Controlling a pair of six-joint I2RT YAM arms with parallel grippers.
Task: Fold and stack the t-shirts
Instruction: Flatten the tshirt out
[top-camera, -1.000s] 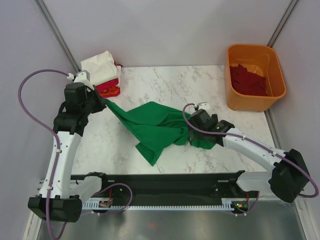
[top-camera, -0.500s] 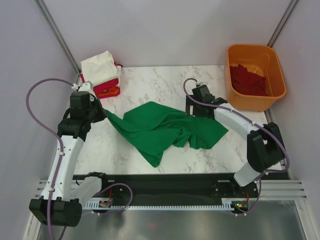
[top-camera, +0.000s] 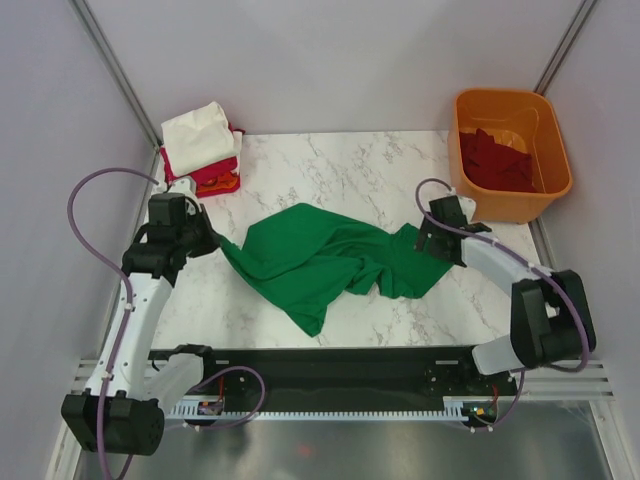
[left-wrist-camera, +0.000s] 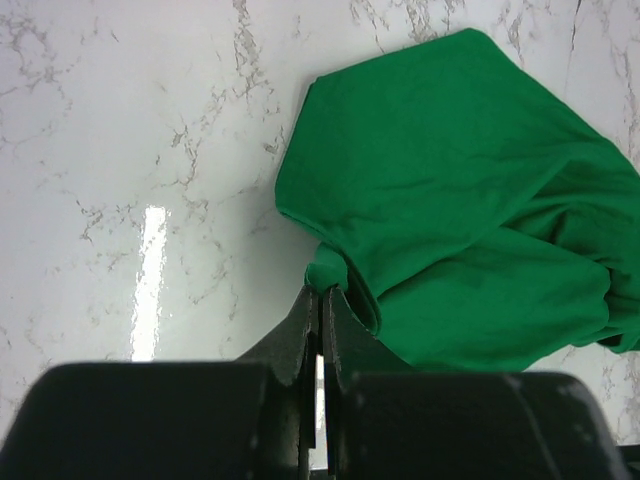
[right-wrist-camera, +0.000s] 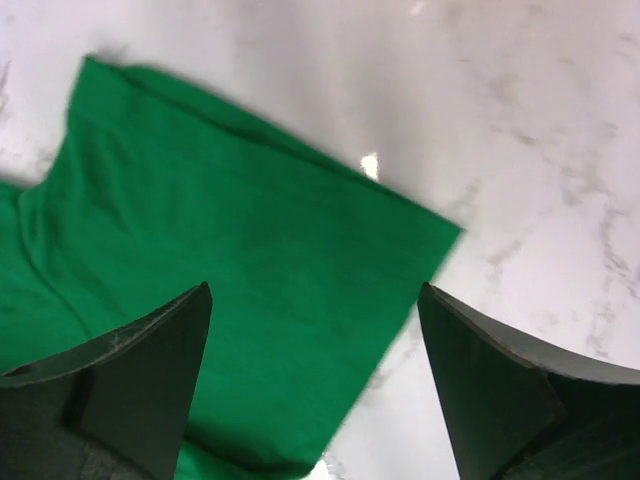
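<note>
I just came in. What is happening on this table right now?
Two robot arms are handling a bright green t-shirt, which lies crumpled in the middle of the marble table. The left gripper is shut on its left edge. The right gripper is open above its right corner, holding nothing. A stack of folded shirts sits at the back left, and dark red cloth lies in the orange tub at the back right.

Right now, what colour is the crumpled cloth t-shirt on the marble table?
The t-shirt is bright green; top external view shows it best.
</note>
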